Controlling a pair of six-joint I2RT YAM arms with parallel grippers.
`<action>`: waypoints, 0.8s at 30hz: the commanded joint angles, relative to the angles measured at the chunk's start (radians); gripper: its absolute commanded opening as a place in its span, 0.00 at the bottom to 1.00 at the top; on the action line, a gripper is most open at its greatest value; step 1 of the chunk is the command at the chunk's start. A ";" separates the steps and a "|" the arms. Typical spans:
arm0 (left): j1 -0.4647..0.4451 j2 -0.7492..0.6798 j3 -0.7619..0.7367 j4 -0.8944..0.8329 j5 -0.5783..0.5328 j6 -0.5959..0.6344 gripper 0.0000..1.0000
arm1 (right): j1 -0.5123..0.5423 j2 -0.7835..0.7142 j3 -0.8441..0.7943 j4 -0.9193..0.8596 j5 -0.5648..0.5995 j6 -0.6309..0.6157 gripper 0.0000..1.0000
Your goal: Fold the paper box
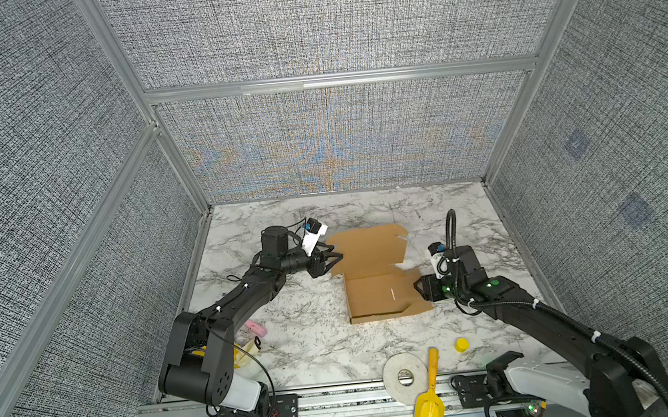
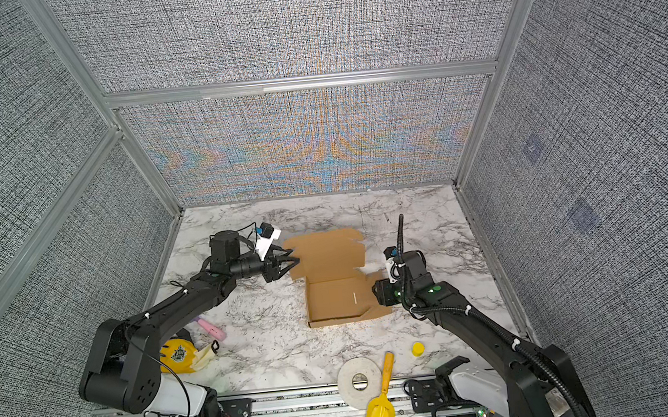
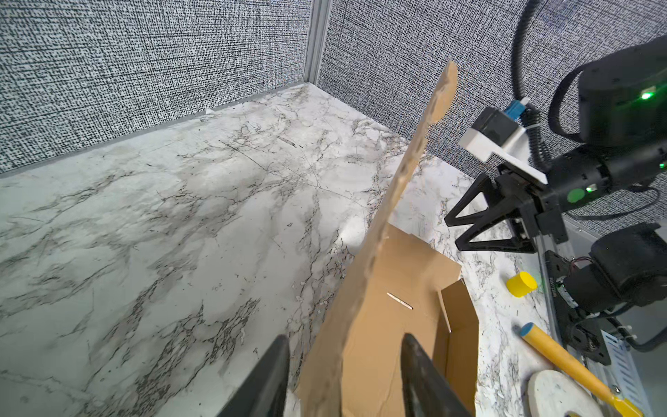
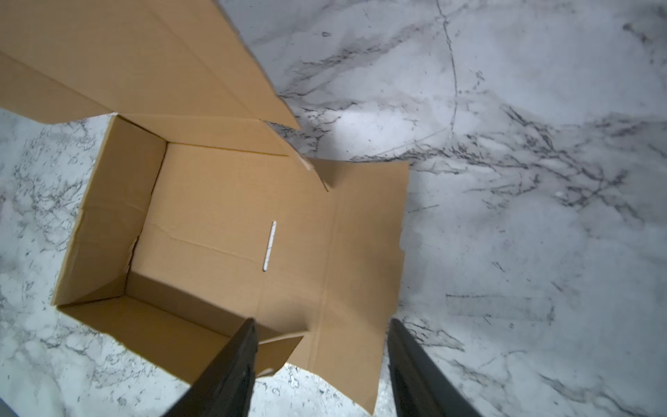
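Box (image 1: pixel 374 293) sits mid-table (image 1: pixel 295 347), partly folded. Left and near walls are up, the right flap lies flat on the marble, and the lid is raised at the far side, tilted.

Left gripper (image 1: pixel 339 257) is at the lid's left edge with its jaws apart. In the left wrist view the lid's edge stands between the two fingers (image 3: pixel 267 379), not pinched.

Right gripper (image 1: pixel 418 288) is at the box's right side, over the flat flap, jaws spread and holding nothing. In the right wrist view one finger (image 4: pixel 231 368) is over the near right corner and the other is just past the flap's outer edge. It does not touch the flap.

Tape roll (image 1: pixel 405 378) lies near the front edge, well apart from the box.
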State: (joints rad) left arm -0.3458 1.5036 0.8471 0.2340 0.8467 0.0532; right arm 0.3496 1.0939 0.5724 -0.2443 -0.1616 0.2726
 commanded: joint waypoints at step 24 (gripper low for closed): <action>-0.005 0.024 -0.018 0.055 0.037 -0.007 0.01 | -0.175 0.127 -0.198 0.487 -0.403 0.305 0.10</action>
State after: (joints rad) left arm -0.3500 1.5257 0.8314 0.2493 0.8658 0.0578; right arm 0.1757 1.2346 0.3653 0.1677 -0.5053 0.5766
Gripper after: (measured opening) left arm 0.056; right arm 0.116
